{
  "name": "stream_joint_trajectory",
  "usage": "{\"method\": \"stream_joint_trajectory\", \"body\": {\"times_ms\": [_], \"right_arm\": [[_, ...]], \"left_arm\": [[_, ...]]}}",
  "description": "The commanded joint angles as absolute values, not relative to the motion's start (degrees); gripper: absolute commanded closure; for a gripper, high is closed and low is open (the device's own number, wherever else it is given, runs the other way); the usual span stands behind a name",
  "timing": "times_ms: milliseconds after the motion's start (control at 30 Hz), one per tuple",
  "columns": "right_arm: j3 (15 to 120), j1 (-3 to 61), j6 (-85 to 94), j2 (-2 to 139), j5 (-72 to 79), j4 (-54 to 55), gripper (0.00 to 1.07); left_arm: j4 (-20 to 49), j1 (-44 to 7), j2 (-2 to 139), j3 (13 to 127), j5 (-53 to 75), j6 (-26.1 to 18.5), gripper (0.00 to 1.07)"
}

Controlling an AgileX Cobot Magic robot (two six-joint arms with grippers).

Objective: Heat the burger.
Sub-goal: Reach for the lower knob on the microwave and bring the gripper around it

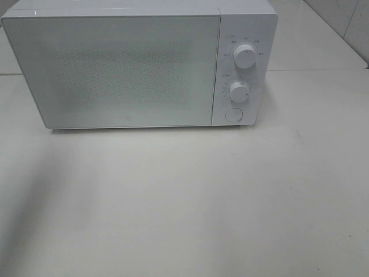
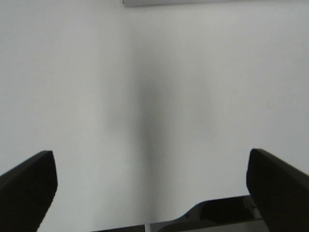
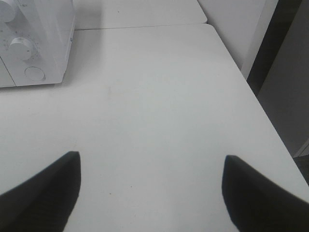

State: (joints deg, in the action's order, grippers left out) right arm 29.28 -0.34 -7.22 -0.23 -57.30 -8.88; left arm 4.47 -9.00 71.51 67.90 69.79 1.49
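Observation:
The burger is out of view in every frame. A white microwave (image 1: 115,69) stands at the back of the white table with its frosted door shut; two round knobs (image 1: 246,57) and a round button (image 1: 233,114) sit on its right panel. In the left wrist view my left gripper (image 2: 152,181) is open, its dark fingers (image 2: 29,188) wide apart over bare white table. My right gripper (image 3: 149,188) is open too, holding nothing, over the table to the right of the microwave (image 3: 36,43). Neither arm shows in the exterior high view.
The white table (image 1: 184,202) spreads in front of the microwave. Its right edge (image 3: 260,111) drops off beside a dark gap and a pale wall panel. A seam between two tabletops runs behind the microwave's right side.

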Motion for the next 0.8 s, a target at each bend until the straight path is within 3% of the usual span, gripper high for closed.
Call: {"method": "stream_joint_trajectory", "body": {"times_ms": [33, 533, 800], "right_arm": [[29.3, -0.6, -7.3, -1.6, -57.1, -8.9, 0.31], [29.3, -0.6, -7.3, -1.6, -57.1, -8.9, 0.31], [29.3, -0.6, -7.3, -1.6, -57.1, -8.9, 0.31]], "left_arm": [[5.3, -8.5, 69.1, 64.1, 70.2, 1.3, 0.07], [2.3, -8.5, 52.8, 37.1, 63.8, 4.8, 0.07], [2.6, -8.5, 44.7, 29.2, 59.8, 4.8, 0.07]]}}
